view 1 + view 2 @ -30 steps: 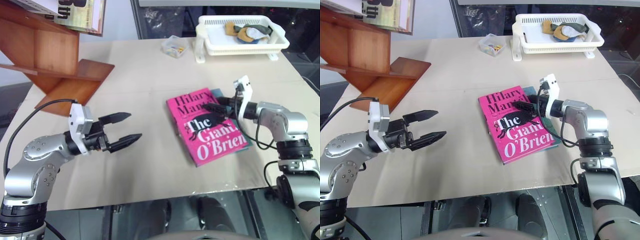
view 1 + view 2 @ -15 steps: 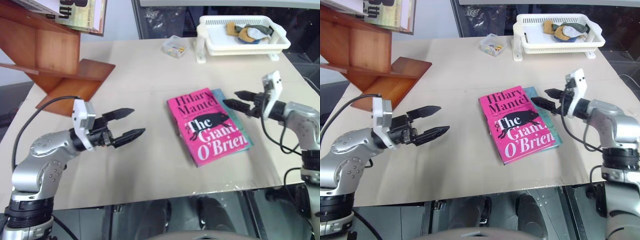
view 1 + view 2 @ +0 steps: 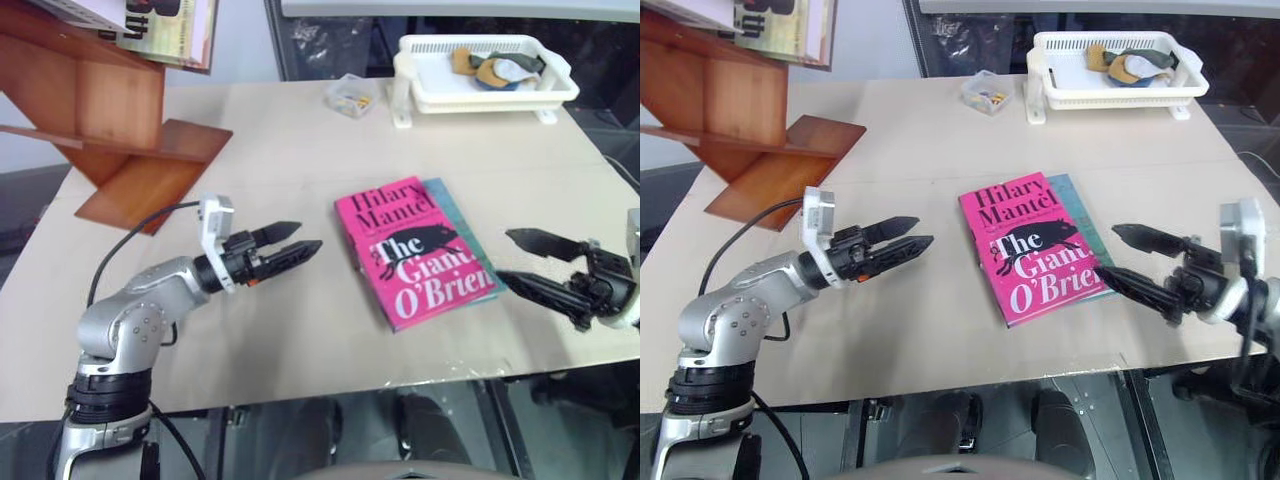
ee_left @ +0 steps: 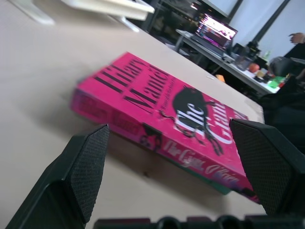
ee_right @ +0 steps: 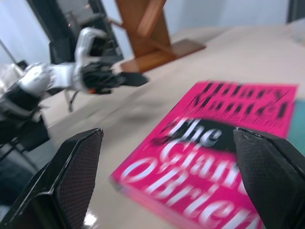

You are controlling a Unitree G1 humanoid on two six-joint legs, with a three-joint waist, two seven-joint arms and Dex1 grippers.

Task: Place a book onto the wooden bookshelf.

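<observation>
The pink book (image 3: pixel 414 252) lies flat on the beige table (image 3: pixel 290 150), face up, on top of a teal-blue book (image 3: pixel 462 222) of which only an edge shows at its right side. It is between the two claws and neither touches it. The left gripper (image 3: pixel 288 249) hovers just beside the book's left edge, pointing toward it, with its black fingers released and nothing between them. The right gripper (image 3: pixel 530 262) is near the book's right edge, apart from it, also spread wide and empty. The wooden bookshelf (image 3: pixel 110 110) stands at the far left corner of the table, well apart from the book, with pale books (image 3: pixel 165 25) leaning on its upper board. At the far side there is a white basket tray (image 3: pixel 485 75) with some cloth items inside, and a small clear box (image 3: pixel 350 94) near it. In the left wrist view, desks with a laptop (image 4: pixel 217 31) show behind the table. Compared with one second ago, the right gripper has withdrawn from over the book's cover to its right side, and the left gripper has come closer to the book.
</observation>
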